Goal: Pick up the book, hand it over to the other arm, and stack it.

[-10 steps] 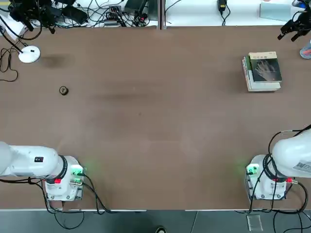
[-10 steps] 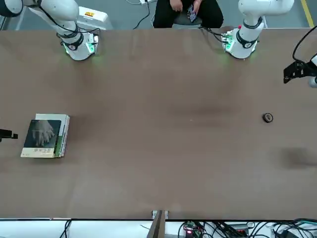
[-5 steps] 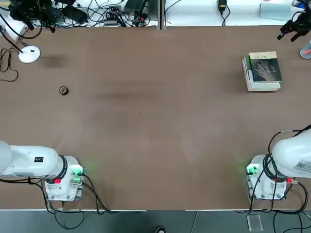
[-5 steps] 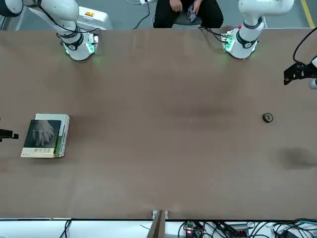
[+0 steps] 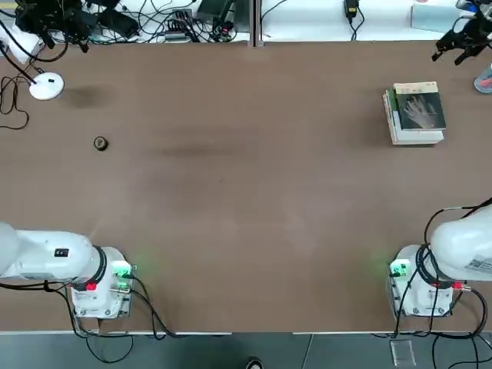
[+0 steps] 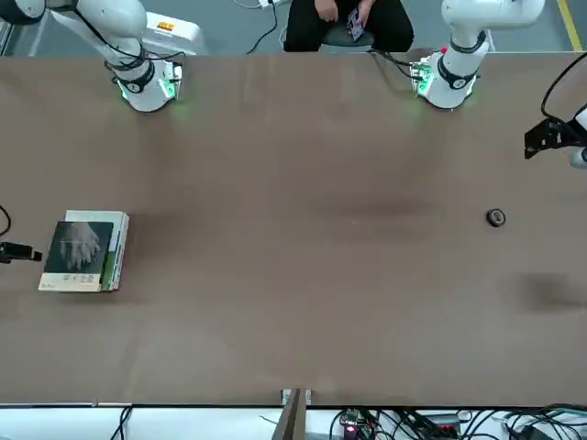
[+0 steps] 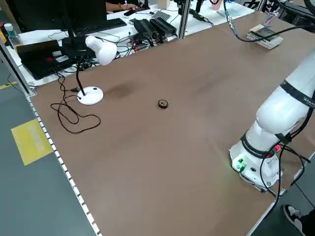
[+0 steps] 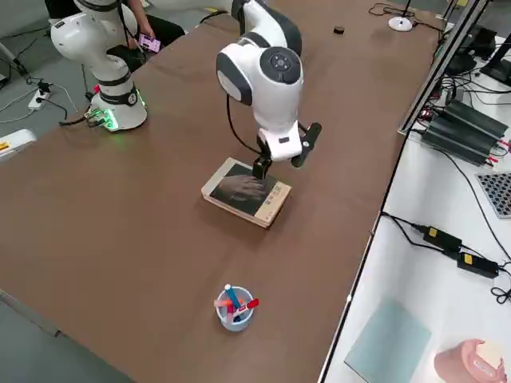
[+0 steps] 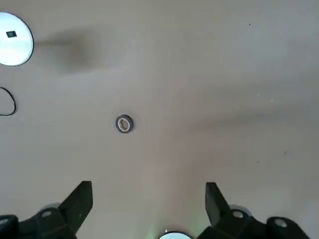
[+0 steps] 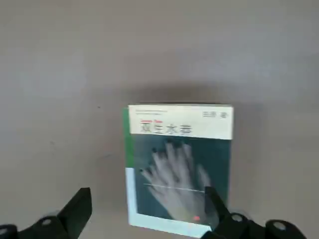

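The book (image 5: 420, 109), dark grey with a pale hand on its cover, lies flat on top of a thicker green-and-white book (image 5: 393, 117) at the table's far right. The right wrist view shows it (image 10: 180, 164) face up between the spread fingers. My right gripper (image 8: 284, 156) hangs open high above the stack, touching nothing. Raised over the table's far left side, my left gripper (image 6: 548, 137) is open and empty; its fingers (image 9: 79, 201) stand wide apart.
A small dark ring (image 5: 101, 143) lies on the left part of the table near a white desk lamp (image 5: 46, 86). A cup of pens (image 8: 234, 307) stands to the right of the stack. Cables and power strips line the far edge. A person (image 6: 344, 18) sits behind the arm bases.
My right gripper has drifted a little over the stack, and my left gripper has shifted slightly. The books have not moved.
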`<action>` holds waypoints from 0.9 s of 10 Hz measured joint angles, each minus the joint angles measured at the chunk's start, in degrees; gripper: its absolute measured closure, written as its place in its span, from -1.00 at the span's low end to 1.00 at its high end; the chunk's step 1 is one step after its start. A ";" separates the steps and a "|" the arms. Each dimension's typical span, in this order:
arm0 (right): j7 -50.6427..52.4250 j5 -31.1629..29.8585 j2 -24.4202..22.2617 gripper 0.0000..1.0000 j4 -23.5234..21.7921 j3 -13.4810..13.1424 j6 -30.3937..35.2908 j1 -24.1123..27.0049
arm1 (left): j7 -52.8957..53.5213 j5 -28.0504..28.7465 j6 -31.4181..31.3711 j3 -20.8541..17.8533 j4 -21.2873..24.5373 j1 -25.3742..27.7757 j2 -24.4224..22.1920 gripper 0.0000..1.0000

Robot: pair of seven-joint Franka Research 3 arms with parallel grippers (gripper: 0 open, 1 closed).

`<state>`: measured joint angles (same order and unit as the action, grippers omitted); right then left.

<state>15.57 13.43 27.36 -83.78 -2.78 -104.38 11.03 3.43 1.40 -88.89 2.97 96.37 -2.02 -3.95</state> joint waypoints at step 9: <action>-18.32 -3.42 -9.08 -1.00 -3.85 0.05 0.03 -6.89 | 1.14 0.00 -1.89 -0.05 0.05 0.08 0.53 -0.99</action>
<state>-2.75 10.01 18.28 -87.62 -2.74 -104.35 4.14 4.56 1.40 -90.78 2.92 96.42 -1.94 -3.42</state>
